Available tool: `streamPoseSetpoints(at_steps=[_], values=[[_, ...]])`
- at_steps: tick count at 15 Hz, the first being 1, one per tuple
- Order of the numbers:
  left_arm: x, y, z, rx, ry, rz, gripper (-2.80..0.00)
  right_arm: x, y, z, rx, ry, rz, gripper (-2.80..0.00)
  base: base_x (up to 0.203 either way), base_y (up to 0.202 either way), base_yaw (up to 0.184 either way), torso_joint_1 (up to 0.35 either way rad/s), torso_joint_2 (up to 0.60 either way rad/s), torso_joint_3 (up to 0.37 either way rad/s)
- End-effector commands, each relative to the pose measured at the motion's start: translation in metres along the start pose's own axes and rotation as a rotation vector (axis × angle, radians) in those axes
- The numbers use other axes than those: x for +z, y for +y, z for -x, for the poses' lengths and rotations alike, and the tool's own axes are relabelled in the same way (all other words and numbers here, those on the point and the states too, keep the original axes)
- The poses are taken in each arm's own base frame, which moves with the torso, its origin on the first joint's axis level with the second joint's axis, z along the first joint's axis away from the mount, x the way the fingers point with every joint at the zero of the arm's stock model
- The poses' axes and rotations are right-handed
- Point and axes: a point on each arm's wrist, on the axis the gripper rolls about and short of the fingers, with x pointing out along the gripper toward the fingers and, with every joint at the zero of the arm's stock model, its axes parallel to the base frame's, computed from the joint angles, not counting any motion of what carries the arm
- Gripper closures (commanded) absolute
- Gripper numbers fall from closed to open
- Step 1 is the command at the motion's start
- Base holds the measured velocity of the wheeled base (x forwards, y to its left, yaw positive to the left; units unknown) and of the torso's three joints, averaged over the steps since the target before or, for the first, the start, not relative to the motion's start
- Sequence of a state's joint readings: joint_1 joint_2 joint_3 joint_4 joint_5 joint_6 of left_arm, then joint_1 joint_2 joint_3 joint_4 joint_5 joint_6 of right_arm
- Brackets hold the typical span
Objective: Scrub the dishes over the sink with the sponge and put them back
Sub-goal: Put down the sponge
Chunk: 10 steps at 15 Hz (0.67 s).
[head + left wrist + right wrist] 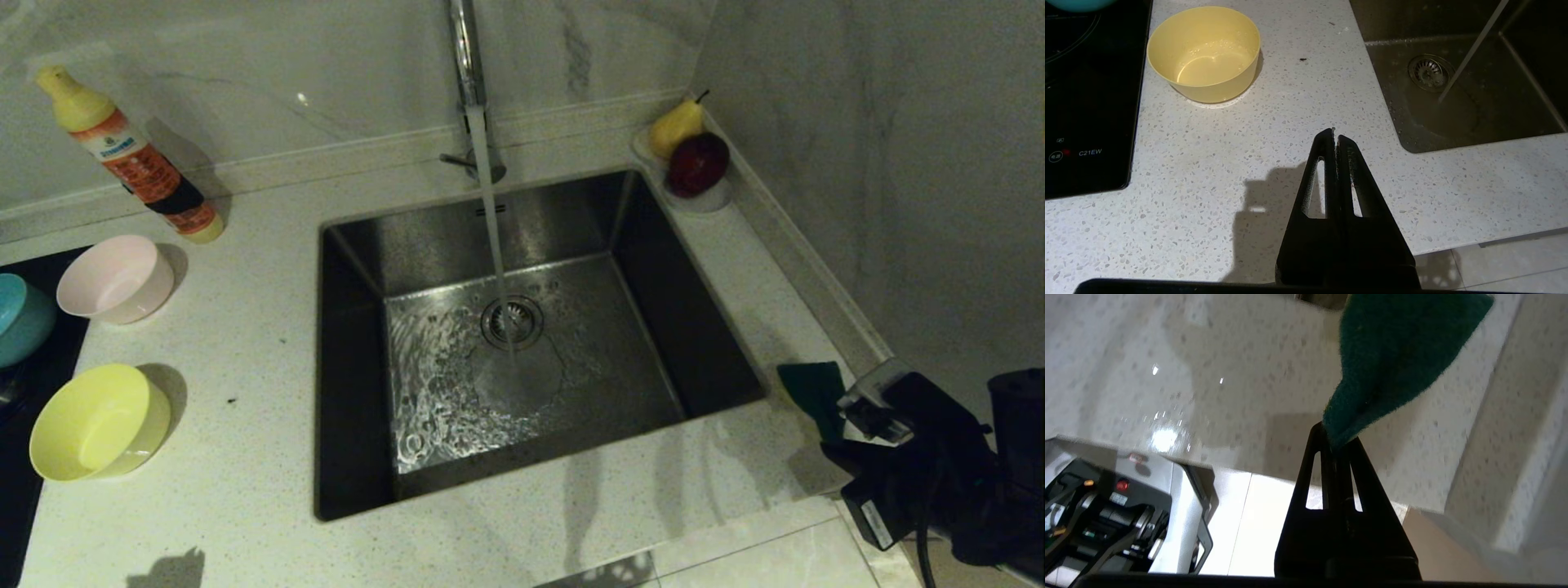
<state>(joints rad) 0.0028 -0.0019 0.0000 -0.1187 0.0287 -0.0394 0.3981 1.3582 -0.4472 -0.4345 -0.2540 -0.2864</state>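
Observation:
Three dishes stand on the counter left of the sink (694, 327): a pale pink bowl (114, 279), a yellow bowl (98, 420) (1204, 53) and a light blue bowl (20, 318) on the stove top. Water runs from the chrome tap (465, 57) onto the drain (512, 321). My right gripper (841, 445) (1336, 437) is at the sink's front right corner, shut on one end of the dark green sponge (812, 392) (1396, 359), lifted off the counter. My left gripper (1335, 136) is shut and empty, above the counter between the yellow bowl and the sink.
An orange detergent bottle (131, 159) stands in front of the back wall. A small white dish (706, 200) with a pear and a red apple sits at the sink's back right corner. The black stove top (1086, 102) lies at far left. A marble wall closes the right side.

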Motion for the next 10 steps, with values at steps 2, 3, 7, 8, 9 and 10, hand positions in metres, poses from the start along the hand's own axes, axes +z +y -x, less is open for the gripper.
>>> streamPoseSetpoints(at_steps=[2,3,7,8,9,10], values=[[-0.011,0.0,-0.002,0.002,0.041,-0.001,0.0,-0.001,0.003,-0.011,0.0,0.011,0.006,0.0,0.0,0.0,0.0,0.0,0.0,0.0],[-0.011,0.0,-0.002,0.002,0.041,-0.001,0.0,-0.001,0.004,-0.016,-0.002,0.02,0.007,0.0,0.0,0.0,0.0,0.0,0.0,0.0],[-0.011,0.0,-0.002,0.002,0.041,-0.001,0.0,0.001,-0.001,-0.027,-0.025,0.036,-0.007,0.0,0.0,0.0,0.0,0.0,0.0,0.0],[-0.011,0.0,-0.002,0.002,0.041,-0.001,0.0,0.005,-0.005,-0.03,-0.037,0.028,-0.018,0.0,0.0,0.0,0.0,0.0,0.0,0.0],[-0.011,0.0,-0.002,0.002,0.041,-0.001,0.0,0.006,-0.005,-0.03,-0.04,0.024,-0.021,0.0,0.0,0.0,0.0,0.0,0.0,0.0],[-0.011,0.0,-0.002,0.002,0.041,-0.001,0.0,0.007,-0.005,-0.031,-0.041,0.023,-0.021,0.0,0.0,0.0,0.0,0.0,0.0,0.0]])
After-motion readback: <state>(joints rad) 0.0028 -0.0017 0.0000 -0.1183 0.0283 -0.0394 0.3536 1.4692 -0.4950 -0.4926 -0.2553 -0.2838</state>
